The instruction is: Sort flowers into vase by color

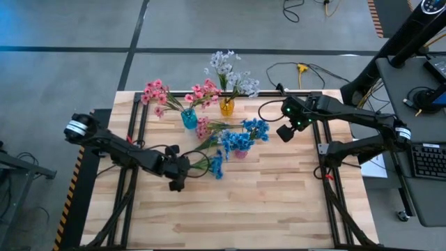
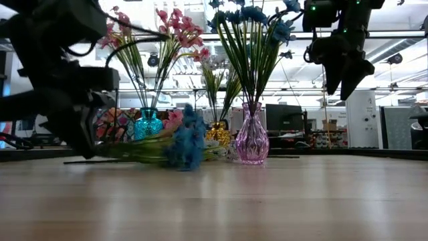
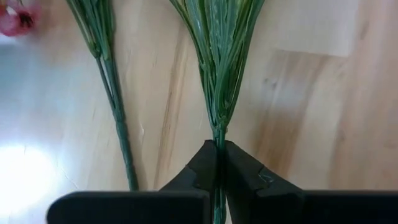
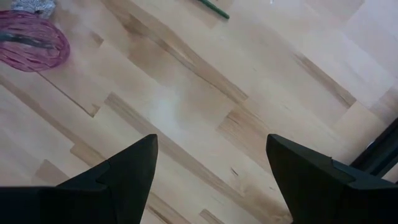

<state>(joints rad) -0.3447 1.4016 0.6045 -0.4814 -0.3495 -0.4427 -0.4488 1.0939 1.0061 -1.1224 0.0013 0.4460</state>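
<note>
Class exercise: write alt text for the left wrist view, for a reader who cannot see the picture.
The left claw is shut on the thin green stem of a flower spray lying on the pale wooden table, its leaves fanning out away from the camera. Beside it lies a second green stem, untouched, with a pink bloom at the picture's corner.

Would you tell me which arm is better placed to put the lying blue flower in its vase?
Left: its pincer is shut on the blue flower's stem. The right pincer hangs open and empty beyond the pink vase.
</note>
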